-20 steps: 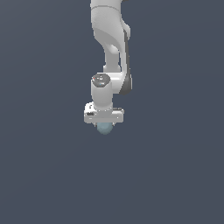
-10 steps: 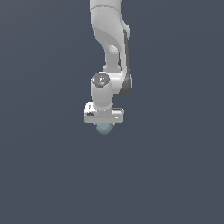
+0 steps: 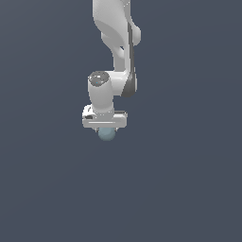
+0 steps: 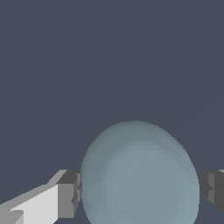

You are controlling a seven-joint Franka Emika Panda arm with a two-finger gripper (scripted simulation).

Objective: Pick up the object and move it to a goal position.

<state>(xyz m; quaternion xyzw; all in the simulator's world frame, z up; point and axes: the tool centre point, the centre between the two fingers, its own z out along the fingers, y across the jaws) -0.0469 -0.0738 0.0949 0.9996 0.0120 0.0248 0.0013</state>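
The object, a pale blue-grey sphere (image 3: 107, 134), sits just under the white hand of my arm in the exterior view, held off the dark ground. My gripper (image 3: 107, 130) is shut on it. In the wrist view the sphere (image 4: 139, 175) fills the space between the two grey fingertips (image 4: 68, 199), one pressed against each side of it, and my gripper (image 4: 139, 194) is closed around its middle. The very top of the sphere is hidden behind the hand in the exterior view.
A plain dark grey-blue surface (image 3: 189, 189) spreads all around. The white arm (image 3: 116, 42) comes down from the upper edge of the exterior view. No goal marker shows.
The gripper with the sphere in it has shifted slightly towards the exterior view's left and a little upward. The grip has not changed.
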